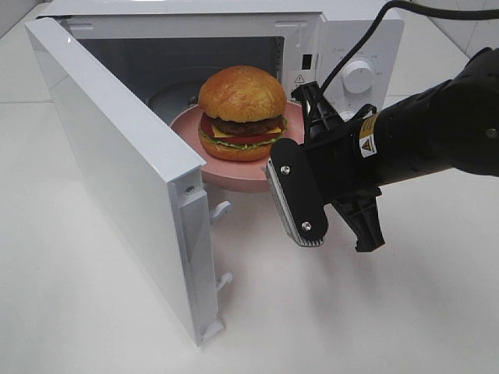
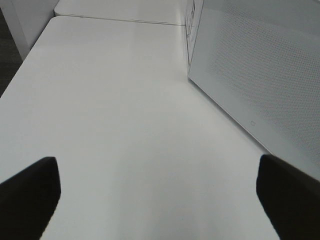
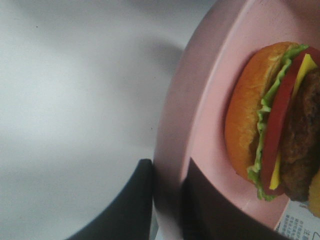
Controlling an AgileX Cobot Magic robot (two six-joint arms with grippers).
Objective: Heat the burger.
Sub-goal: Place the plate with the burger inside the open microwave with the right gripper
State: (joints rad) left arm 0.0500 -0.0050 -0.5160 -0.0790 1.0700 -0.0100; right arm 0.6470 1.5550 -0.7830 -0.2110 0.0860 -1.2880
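Observation:
The burger, with its golden domed bun, sits on a pink plate in the mouth of the open microwave. The plate's front part sticks out past the opening. My right gripper reaches to the plate's right rim. In the right wrist view the right gripper is shut on the rim of the plate, one dark finger on each side, and the burger lies close by. My left gripper stands open over bare table, away from the burger.
The microwave door swings wide open to the left, toward the table's front. Its outer face stands close beside the left gripper. A white knob is on the control panel. A black cable runs above the right arm.

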